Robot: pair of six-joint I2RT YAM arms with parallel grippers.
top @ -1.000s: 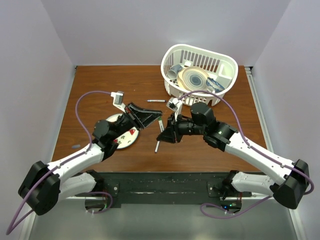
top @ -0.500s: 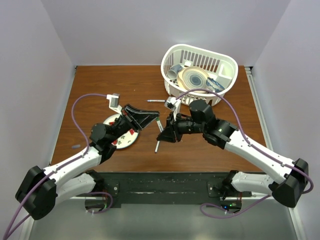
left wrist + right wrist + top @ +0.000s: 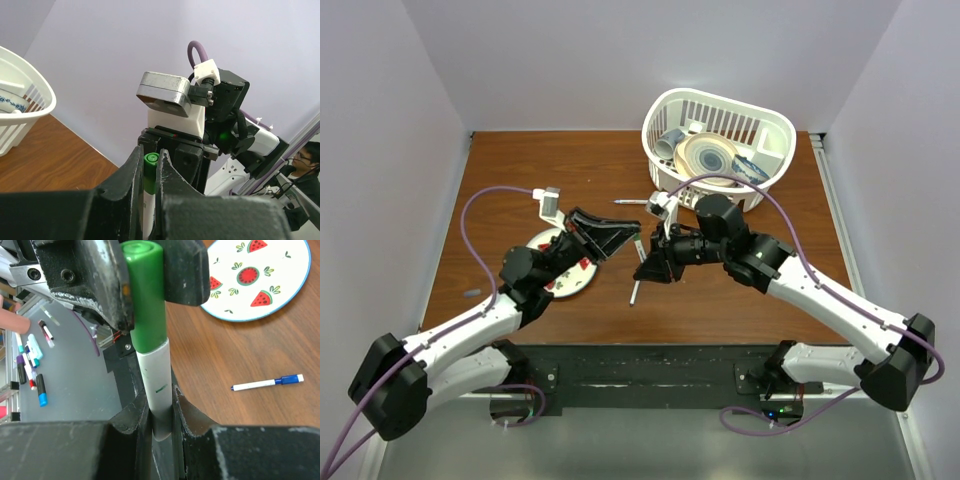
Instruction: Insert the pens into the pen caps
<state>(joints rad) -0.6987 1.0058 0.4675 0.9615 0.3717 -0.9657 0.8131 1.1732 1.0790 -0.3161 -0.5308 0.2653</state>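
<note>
I have the right pincer (image 3: 161,407) clenched on the pale barrel of a pen (image 3: 157,382), which sticks straight out past its fingertips. Just beyond those tips the left pincer (image 3: 150,159) is clenched on the green cap (image 3: 145,300). The cap's skirt meets the barrel in the short gap between the two pincers, both held above the tabletop (image 3: 225,355). The cap looks to be over the nib, but I cannot tell whether it is pushed fully home.

My main worry is letting go too soon. If the cap is only loosely on, opening the left pincer could drop it, or the fingers could drag it off as they back away.

Pressing harder carries its own risk. The barrel is smooth and thin, so a push along its length may slide it back through the right pincer instead of seating the cap. If the two pincers are not in line, the pen could cock sideways and pop out of the grip.

The fingertips are also very close together, so a further squeeze may knock pincer against pincer.

A blue-capped pen (image 3: 267,384) lies below and to the side of the right pincer, near the watermelon plate (image 3: 292,270). A third pen (image 3: 632,201) lies beyond both pincers, towards the basket (image 3: 665,178). A dropped cap could roll among them.
</note>
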